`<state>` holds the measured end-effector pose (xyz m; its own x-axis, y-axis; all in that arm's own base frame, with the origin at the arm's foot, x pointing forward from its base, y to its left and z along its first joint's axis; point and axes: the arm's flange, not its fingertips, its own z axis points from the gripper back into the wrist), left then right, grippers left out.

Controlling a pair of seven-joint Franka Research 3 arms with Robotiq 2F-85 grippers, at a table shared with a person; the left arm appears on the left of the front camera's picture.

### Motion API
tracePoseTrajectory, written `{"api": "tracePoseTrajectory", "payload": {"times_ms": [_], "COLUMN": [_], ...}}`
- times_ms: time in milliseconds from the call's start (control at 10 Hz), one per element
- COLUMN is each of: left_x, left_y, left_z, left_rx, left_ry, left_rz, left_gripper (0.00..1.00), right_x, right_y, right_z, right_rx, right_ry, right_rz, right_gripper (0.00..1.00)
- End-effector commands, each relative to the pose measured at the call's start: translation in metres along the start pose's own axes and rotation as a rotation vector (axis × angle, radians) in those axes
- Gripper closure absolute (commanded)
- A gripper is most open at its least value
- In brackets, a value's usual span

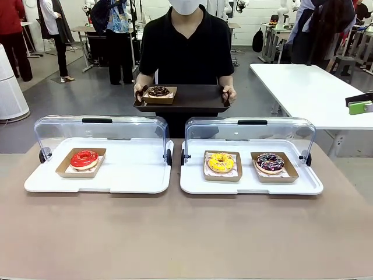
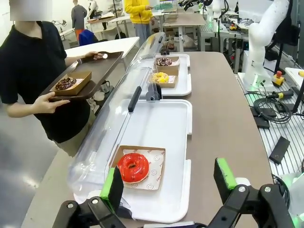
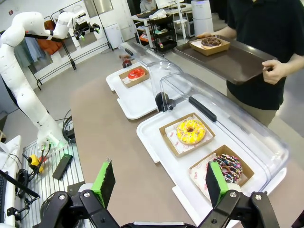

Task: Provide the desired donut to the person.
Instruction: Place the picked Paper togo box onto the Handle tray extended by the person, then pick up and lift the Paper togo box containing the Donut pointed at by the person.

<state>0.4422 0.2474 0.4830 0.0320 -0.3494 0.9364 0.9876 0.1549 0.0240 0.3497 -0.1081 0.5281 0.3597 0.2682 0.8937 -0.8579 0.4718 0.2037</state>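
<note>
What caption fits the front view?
Person holds brown tray with chocolate donut; left case has red donut, right case has yellow donut and sprinkled donut.

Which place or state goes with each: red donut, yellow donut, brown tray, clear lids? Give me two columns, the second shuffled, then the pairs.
1. red donut
2. yellow donut
3. brown tray
4. clear lids

A. held by the person
B. on the right white tray
C. raised open
D. on the left white tray

Pairs: 1-D, 2-B, 3-A, 4-C
</note>
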Motion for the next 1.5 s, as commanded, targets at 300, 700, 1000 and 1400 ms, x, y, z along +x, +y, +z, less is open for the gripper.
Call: {"api": "tracePoseTrajectory", "payload": {"times_ms": [300, 700, 1000, 1400], "left_x": [0.0007, 0.0007, 0.0007, 0.0007], "left_y": [0.0009, 0.0009, 0.0009, 0.0009], "left_z": [0.0011, 0.0011, 0.0011, 0.0011], "left_rx": [0.011, 0.011, 0.011, 0.011], "left_ry": [0.007, 0.007, 0.007, 0.007], "left_rz": [0.009, 0.009, 0.009, 0.009], "left_gripper": [0.0, 0.0, 0.0, 0.0], "right_x": [0.0022, 0.0022, 0.0022, 0.0022], "right_y": [-0.0039, -0.0039, -0.0039, -0.0039], "right_z": [-0.0019, -0.0019, -0.0019, -0.0019], "right_rx": [0.007, 0.007, 0.007, 0.007], "right_ry": [-0.033, -0.033, -0.033, -0.033], "right_rz": [0.015, 0.015, 0.015, 0.015], "right_gripper": [0.0, 0.0, 0.0, 0.0]}}
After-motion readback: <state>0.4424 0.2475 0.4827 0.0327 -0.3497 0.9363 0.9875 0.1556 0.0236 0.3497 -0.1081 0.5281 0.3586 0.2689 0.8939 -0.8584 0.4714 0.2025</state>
